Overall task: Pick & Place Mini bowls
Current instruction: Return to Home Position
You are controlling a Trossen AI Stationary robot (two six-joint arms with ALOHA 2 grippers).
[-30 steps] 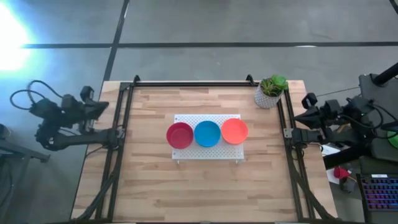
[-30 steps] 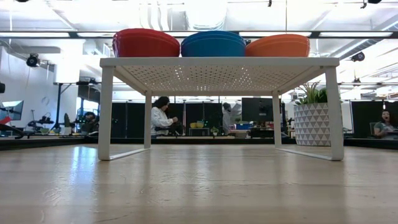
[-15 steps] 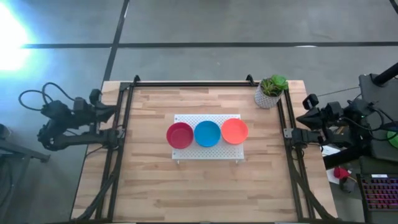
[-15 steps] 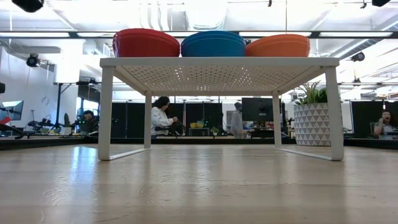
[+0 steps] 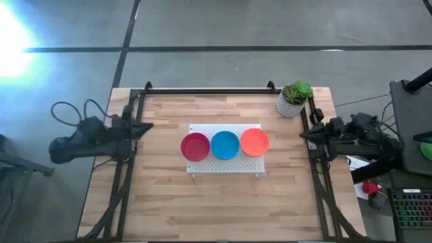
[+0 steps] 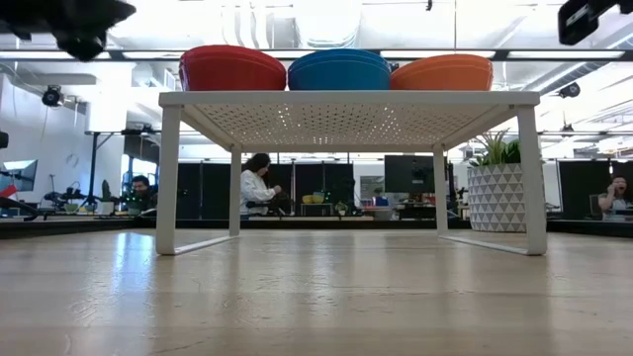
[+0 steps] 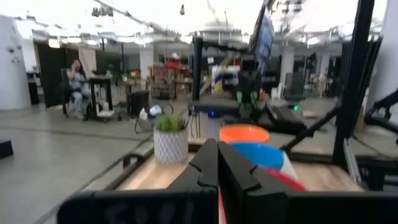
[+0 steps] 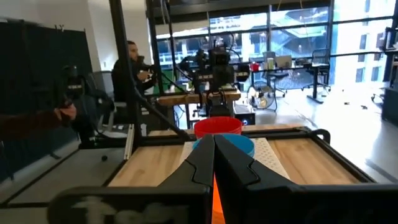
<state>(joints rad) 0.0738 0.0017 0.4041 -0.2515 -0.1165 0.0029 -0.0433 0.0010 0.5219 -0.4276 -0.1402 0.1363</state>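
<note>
The mini bowls sit in one row on top of the white perforated shelf [image 5: 202,129] at the middle of the table [image 5: 223,196]: the red bowl [image 5: 195,146] toward the left arm's side, the blue bowl [image 5: 225,145] in the centre, the orange bowl [image 5: 254,142] toward the right arm's side. Each one touches or nearly touches the next. From above it cannot be told whether each is a single bowl or a stack. Their positions match those of half a second ago. The change is in the arms. The left arm [image 5: 94,138], previously folded away outside the table frame, now points inward, with its front end over the frame rail [image 5: 131,145] at the table's left edge. The right arm [image 5: 351,131] has likewise swung in, and its front end now lies at the right edge rail. In the low view, dark parts of both arms now show in the upper corners, where almost nothing showed before. Both arms remain well apart from the shelf and the bowls. The left jaws are clenched, finger against finger, with nothing between them and nothing touched. The right jaws are in the same condition: pressed together, empty, in free air. The white pot with a green plant [image 5: 293,99] stands at the far right corner of the table, near the right arm and not in contact with it.
</note>
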